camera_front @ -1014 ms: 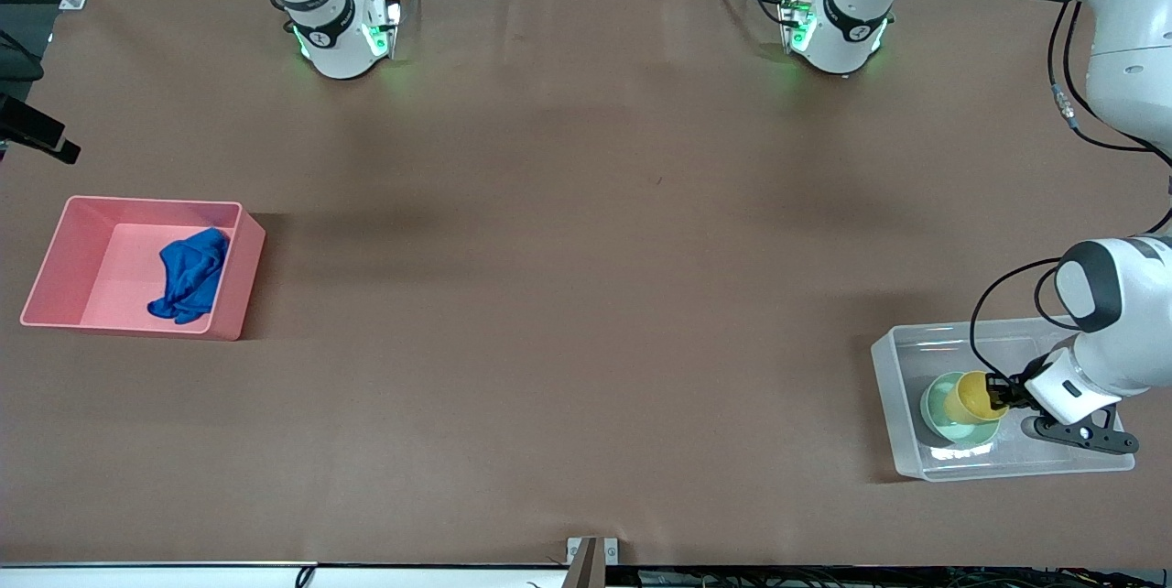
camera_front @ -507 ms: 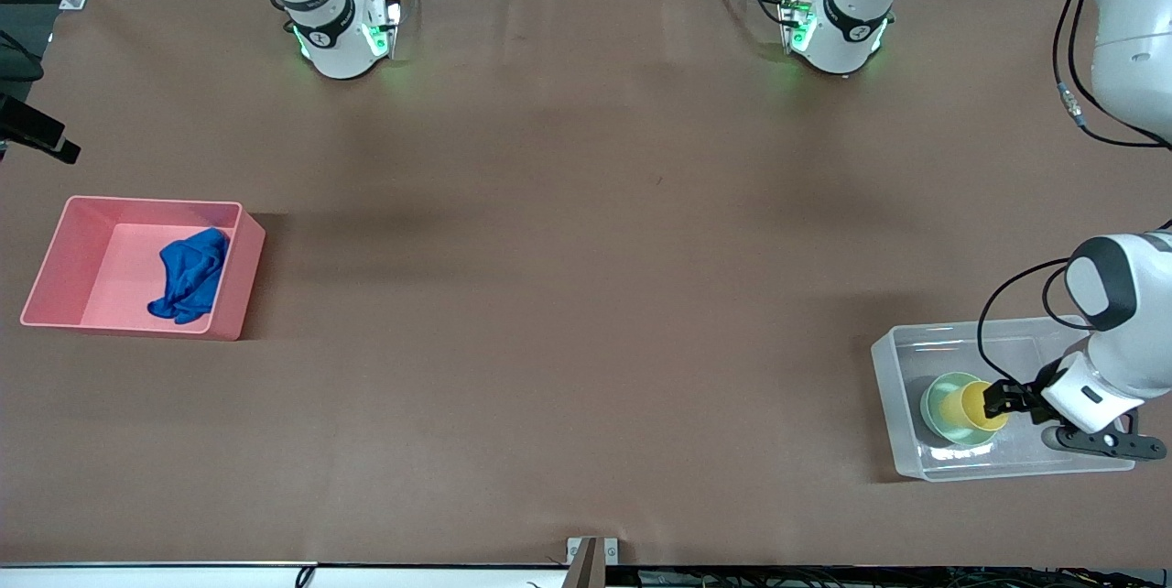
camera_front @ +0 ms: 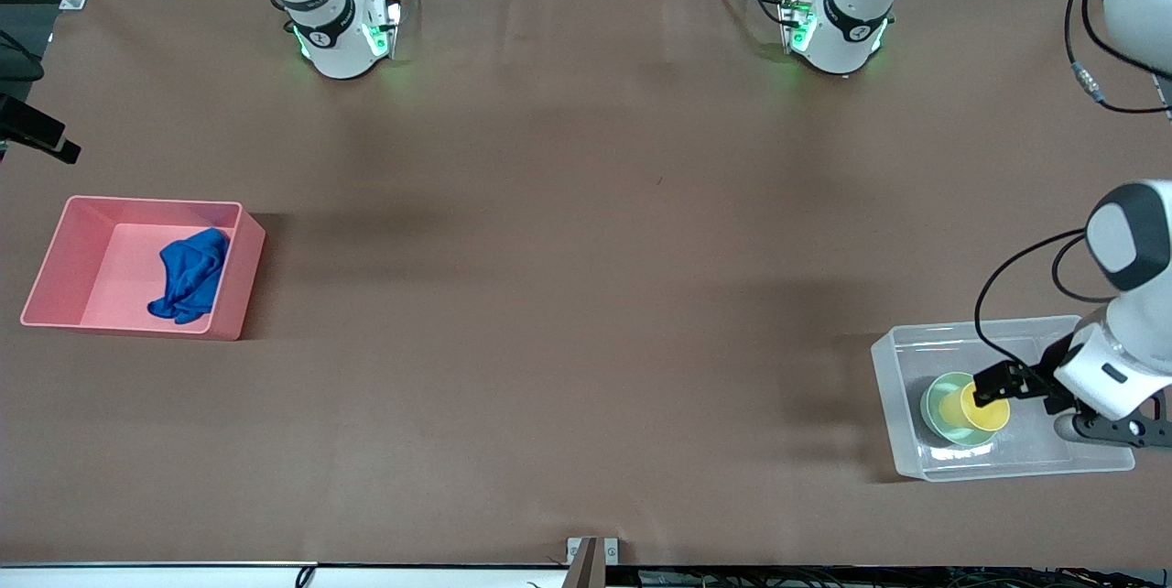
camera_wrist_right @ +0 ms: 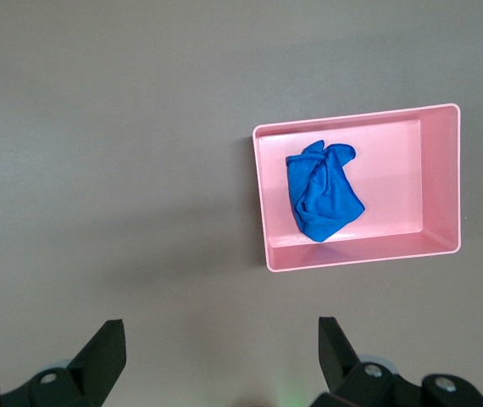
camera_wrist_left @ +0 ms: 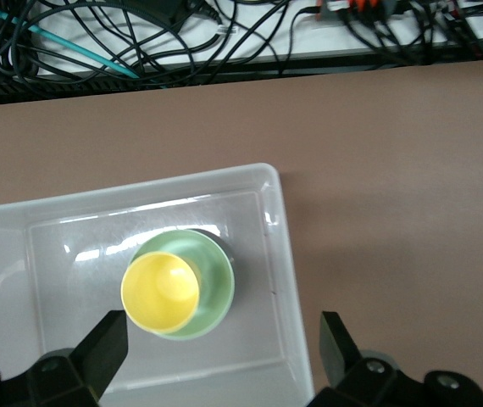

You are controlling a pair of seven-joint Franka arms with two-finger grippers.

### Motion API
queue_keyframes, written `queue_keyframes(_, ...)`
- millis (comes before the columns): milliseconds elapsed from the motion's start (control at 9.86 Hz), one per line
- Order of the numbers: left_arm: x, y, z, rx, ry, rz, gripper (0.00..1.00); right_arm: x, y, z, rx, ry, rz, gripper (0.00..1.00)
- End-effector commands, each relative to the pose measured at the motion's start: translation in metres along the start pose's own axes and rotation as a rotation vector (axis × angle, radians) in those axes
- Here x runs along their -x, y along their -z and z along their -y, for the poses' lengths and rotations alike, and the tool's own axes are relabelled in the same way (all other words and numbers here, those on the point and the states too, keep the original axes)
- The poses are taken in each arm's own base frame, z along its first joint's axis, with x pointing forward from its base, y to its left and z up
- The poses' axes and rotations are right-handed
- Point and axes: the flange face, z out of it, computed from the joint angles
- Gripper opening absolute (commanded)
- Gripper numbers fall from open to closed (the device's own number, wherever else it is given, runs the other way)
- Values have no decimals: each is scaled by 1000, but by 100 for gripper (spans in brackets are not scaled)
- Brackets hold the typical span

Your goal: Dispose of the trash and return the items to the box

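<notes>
The scene is lit evenly and quite brightly from above. On the brown matte table cover only soft, wide shadows are seen; a darker one is cast beside the opaque pink rectangular bin, toward the left arm's end of the table. White glare is reflected on the wall and bottom of the large clear plastic tub, also in the left wrist view. Green glow is spread around both arm bases. All three views are sharp, without visible blur.
</notes>
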Motion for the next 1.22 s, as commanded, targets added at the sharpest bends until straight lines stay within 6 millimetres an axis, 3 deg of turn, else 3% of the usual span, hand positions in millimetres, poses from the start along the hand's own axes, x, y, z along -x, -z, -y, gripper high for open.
queue_keyframes(0, 12, 36, -36, -16, 0, 52, 100, 3, 1, -1, 1, 8, 1, 100)
queue_keyframes(304, 33, 90, -76, -12, -24, 138, 100, 3, 1, -1, 1, 8, 1, 100)
queue_keyframes(609, 61, 149, -93, -25, -31, 199, 100, 3, 1, -1, 1, 8, 1, 100)
queue_keyframes(913, 71, 186, -105, -4, -26, 166, 100, 4, 0, -1, 1, 8, 6, 100)
queue_keyframes(1116, 85, 223, -118, -22, -38, 145, 100, 4, 0, -1, 1, 8, 8, 100)
